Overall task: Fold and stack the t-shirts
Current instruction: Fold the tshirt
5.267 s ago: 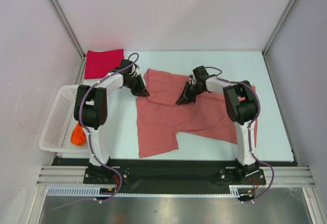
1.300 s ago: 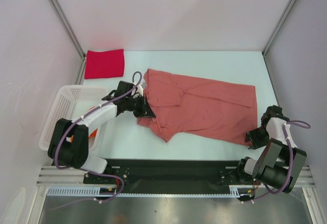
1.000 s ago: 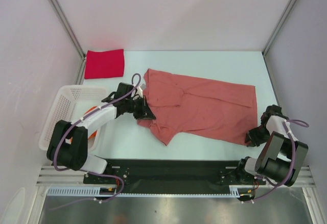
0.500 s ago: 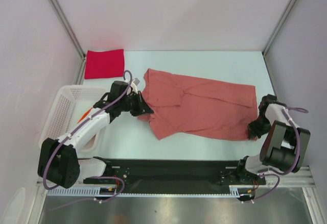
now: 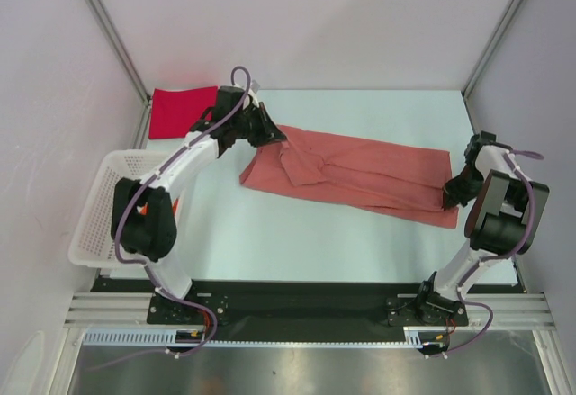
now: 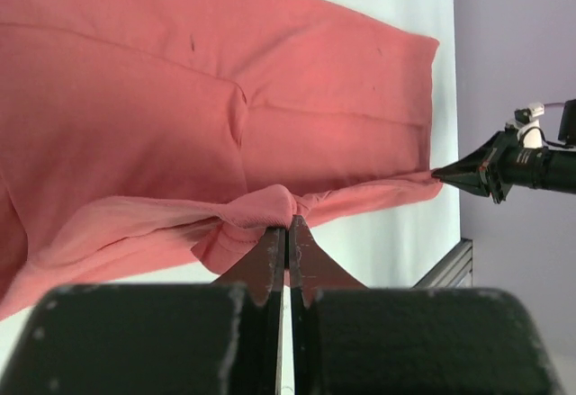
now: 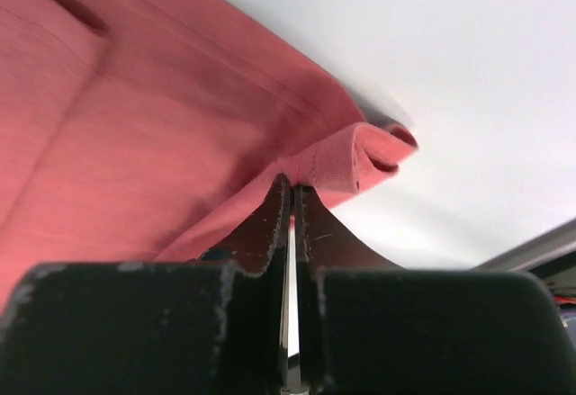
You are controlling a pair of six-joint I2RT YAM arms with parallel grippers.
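The salmon-pink t-shirt (image 5: 360, 172) lies across the middle of the table as a long folded band. My left gripper (image 5: 270, 136) is shut on the shirt's left edge at the back; the left wrist view shows the cloth (image 6: 180, 107) bunched at the jaw tips. My right gripper (image 5: 453, 193) is shut on the shirt's right edge; the right wrist view shows its hem (image 7: 351, 163) pinched. The crimson red t-shirt (image 5: 182, 112) lies folded at the back left. The orange t-shirt (image 5: 174, 206) is mostly hidden in the basket behind my left arm.
A white mesh basket (image 5: 97, 210) stands at the left edge of the table. Metal frame posts rise at the back left (image 5: 108, 31) and back right (image 5: 499, 31). A black rail (image 5: 297, 291) runs along the near edge.
Both grippers carried the shirt's near edge up and back over itself, folding it into a narrower band. The left gripper moved back, the right gripper moved to the right.
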